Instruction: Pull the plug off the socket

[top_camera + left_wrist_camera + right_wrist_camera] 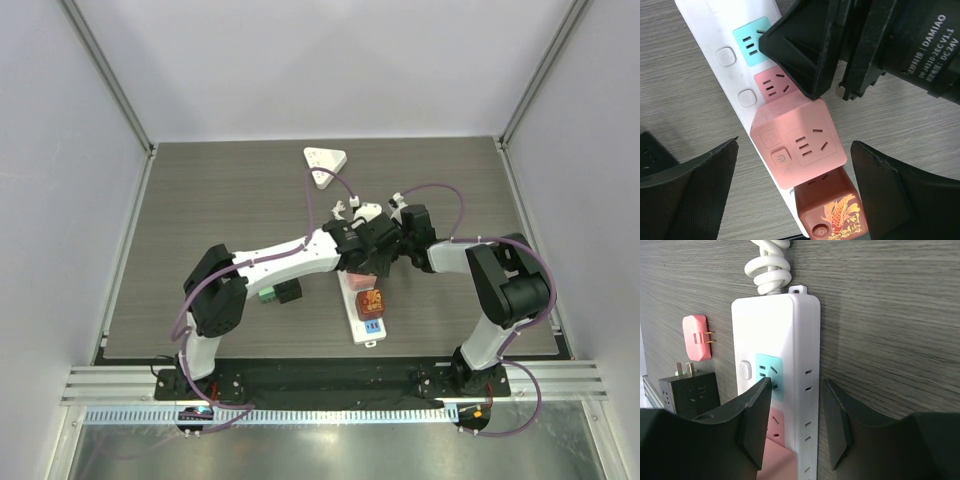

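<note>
A pink cube plug [805,145] sits in the white power strip socket [705,25], with a dark red cube bearing a fish print [832,210] plugged in just beside it. My left gripper [794,145] is open, its two fingers wide apart on either side of the pink plug and touching neither side. My right gripper [796,390] straddles the strip's long edge [790,330]. One of its fingers [752,415] lies over the teal outlet and the other stands beside the strip wall with a small gap. From above, both grippers crowd over the strip [365,325].
A flat pink plug [695,337] and a black adapter [690,390] lie on the table beside the strip. A white triangular adapter [325,160] sits at the back, beyond the coiled white cord [767,270]. A green piece [268,294] lies left of the strip.
</note>
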